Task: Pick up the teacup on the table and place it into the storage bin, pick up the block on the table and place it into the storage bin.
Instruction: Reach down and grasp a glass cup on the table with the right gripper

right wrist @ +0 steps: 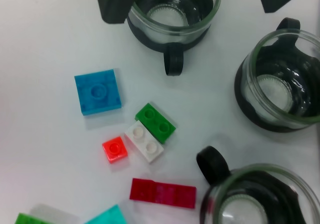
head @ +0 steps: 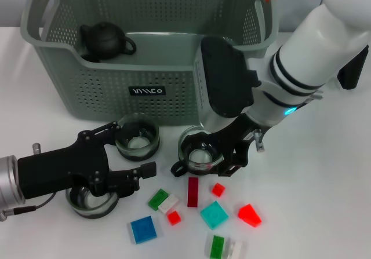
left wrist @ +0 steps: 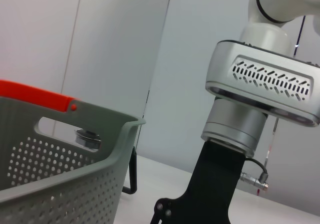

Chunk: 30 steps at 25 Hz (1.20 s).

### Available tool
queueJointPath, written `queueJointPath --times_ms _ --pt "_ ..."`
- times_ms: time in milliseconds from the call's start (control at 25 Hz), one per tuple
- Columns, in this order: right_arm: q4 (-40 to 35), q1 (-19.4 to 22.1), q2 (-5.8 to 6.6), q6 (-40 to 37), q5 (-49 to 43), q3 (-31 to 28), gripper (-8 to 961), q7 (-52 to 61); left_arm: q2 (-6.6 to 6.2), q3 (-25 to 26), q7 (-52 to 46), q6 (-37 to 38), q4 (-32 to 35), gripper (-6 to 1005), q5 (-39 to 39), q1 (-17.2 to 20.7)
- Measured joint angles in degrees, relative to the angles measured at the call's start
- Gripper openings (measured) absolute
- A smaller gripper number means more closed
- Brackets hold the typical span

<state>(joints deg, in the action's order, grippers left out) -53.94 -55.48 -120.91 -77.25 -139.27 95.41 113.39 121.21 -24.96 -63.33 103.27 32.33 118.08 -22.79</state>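
Right pincer [head: 203, 154] sits at the right edge of the rightmost teacup on the surface, just in front of the storage bin [head: 98, 91] — fingers straddling the rim, closure: cannot tell. Left pincer [head: 124, 154] open, farther off.

The right arm's glossy white tubular shell [head: 324, 44] is ringed with black bands near the wrist, where a small cyan light [head: 290, 110] glows. A matte black rounded housing [head: 223, 76] sits on its forearm — below it a black bracketed right gripper [head: 217, 154]. The left arm ends in a brushed silver cylinder [head: 8, 181] with a thin grey cable [head: 26, 207], then a matte black angular left gripper [head: 87, 166] dotted with small screws.
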Motion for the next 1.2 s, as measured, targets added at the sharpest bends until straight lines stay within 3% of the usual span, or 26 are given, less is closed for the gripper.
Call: queueJointPath --times_ms 760,1200 --pt "5.85 -1.56 -0.20 6.60 4.48 5.49 667 0.22 -0.01 0.00 0.11 0.01 0.02 892 -0.03 0.12" --pt "7.22 -1.70 -0.21 7.68 4.54 5.85 666 0.34 0.04 0.00 0.21 0.00 0.02 890 0.17 0.21"
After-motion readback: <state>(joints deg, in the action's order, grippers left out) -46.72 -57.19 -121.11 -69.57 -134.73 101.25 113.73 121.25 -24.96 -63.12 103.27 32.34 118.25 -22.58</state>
